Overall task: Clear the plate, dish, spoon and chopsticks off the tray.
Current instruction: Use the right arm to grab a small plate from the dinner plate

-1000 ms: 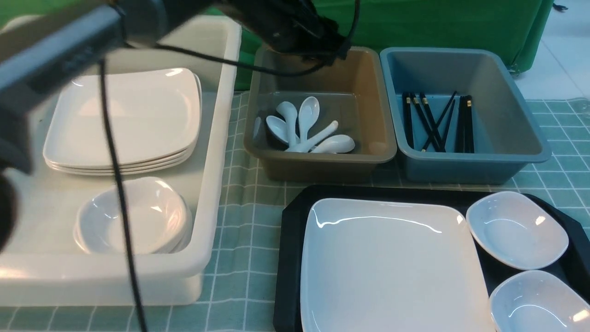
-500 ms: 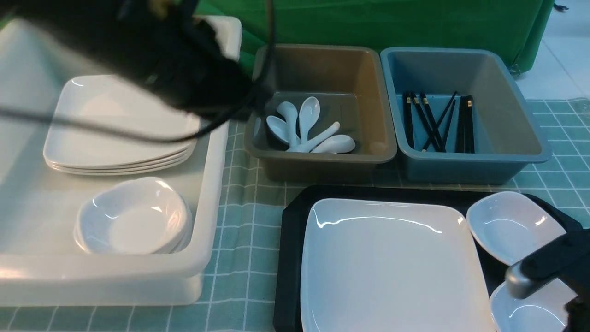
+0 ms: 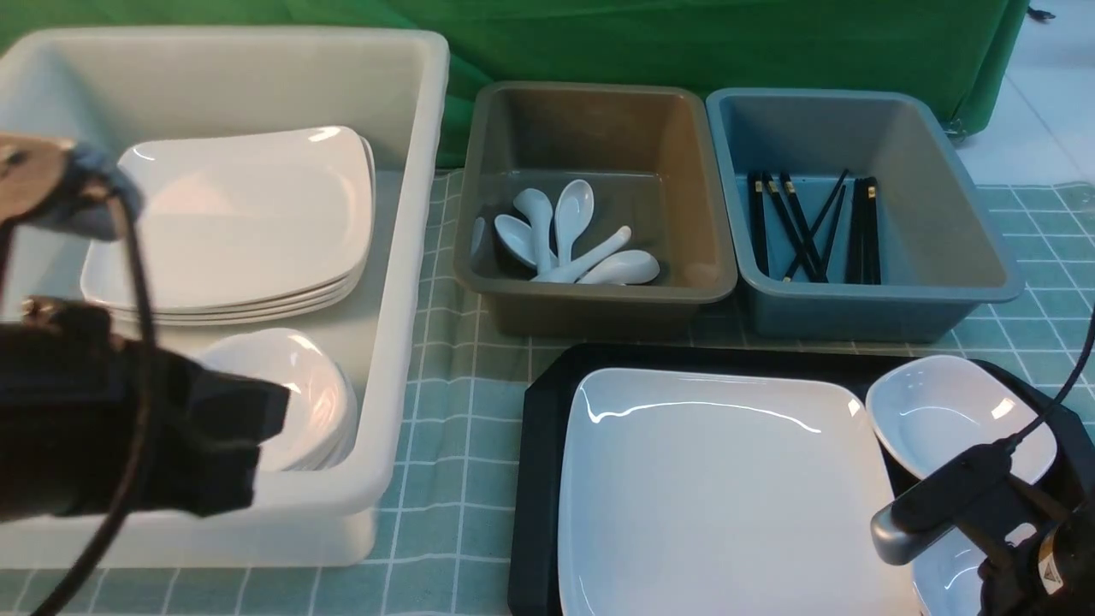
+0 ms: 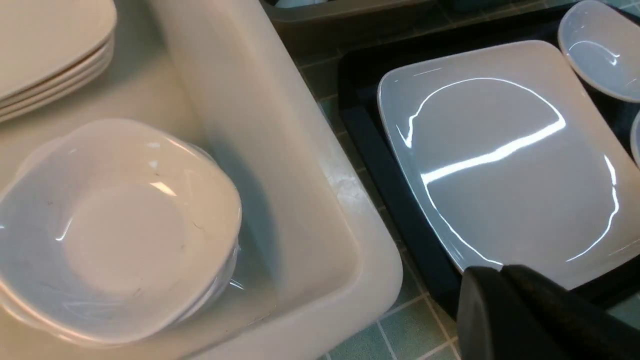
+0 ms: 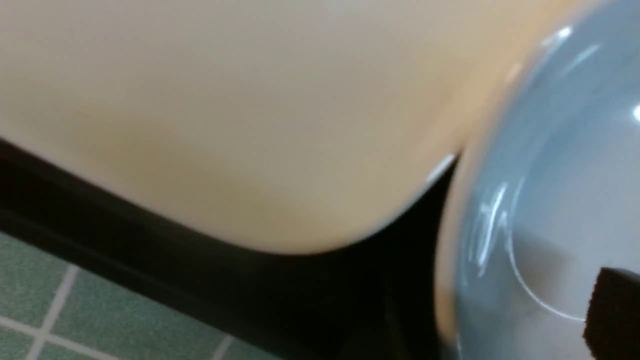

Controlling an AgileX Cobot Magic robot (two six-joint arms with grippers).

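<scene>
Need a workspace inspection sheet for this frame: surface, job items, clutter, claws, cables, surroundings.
Surface: green checked tablecloth; no spills seen.
Job's things: plate flat on the black tray, with far small dish and near small dish beside it. No spoon or chopsticks are seen on the tray's visible part.
Clutter: white bin with stacked plates and stacked dishes; grey-brown bin with spoons; blue-grey bin with chopsticks.
Claws: left claw shut, holding nothing. Right claw over the near small dish, opening unclear.
Cables: black cable on the left arm; thin cable at right.
Surroundings: green backdrop; pale floor.
</scene>
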